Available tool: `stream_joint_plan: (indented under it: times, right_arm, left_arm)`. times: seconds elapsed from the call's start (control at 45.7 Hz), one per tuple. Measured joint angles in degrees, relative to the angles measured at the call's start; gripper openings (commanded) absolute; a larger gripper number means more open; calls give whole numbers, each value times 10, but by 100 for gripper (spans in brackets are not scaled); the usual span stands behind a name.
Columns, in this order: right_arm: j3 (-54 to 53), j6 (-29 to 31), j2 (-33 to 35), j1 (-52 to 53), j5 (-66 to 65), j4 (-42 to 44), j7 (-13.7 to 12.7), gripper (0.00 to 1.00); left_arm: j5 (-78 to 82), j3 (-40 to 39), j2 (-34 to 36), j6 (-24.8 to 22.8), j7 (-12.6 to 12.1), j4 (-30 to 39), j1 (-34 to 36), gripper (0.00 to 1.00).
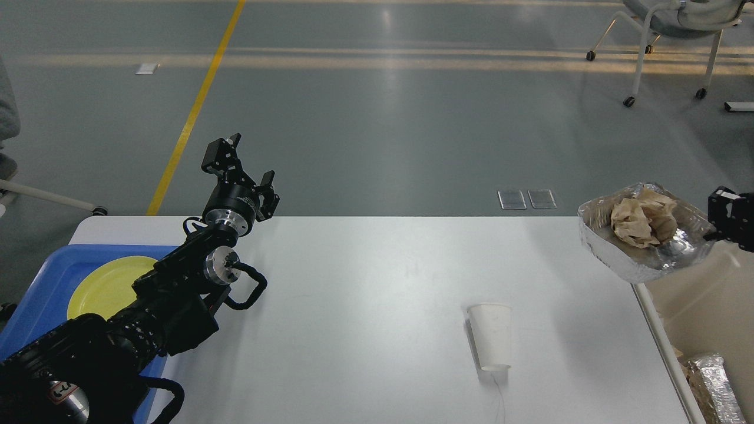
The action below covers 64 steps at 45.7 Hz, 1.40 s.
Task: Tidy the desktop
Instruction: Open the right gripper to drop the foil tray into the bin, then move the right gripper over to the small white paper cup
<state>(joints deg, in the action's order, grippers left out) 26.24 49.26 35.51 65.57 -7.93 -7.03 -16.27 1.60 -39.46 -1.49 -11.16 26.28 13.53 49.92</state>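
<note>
The white desktop (377,294) fills the lower middle of the head view. A white paper cup (492,343) lies on its side on it, right of centre. My right gripper (711,235) is at the right edge, shut on the rim of a crumpled foil tray (639,262) that holds a wad of brown paper (642,221). It holds the tray in the air over the desktop's right edge and the cream bin (707,306). My left gripper (242,158) is open and empty above the desktop's far left corner.
A blue tray (44,288) with a yellow plate (106,285) sits at the left edge, partly under my left arm. Foil scrap (713,386) lies in the bin. A chair (665,35) stands on the floor at the back right.
</note>
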Motion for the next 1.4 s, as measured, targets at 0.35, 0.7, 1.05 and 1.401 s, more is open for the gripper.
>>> stream_joint_plan:
  times: [0.35,0.7,1.05,1.401]
  right_arm:
    - [128,-282,-22,-78,2,-3,1,8]
    - [132,-411,-28,-118,5,-8,1,100]
    - [135,-408,-38,-99,5,-60,3,100]
    - [141,-321,-7,109,2,-321,1,100]
  left_arm:
    - [0,0,0,0,0,0,0,100]
    - [0,0,0,0,0,0,0,100]
    - [0,0,0,0,0,0,0,100]
    - [0,0,0,0,0,0,0,100]
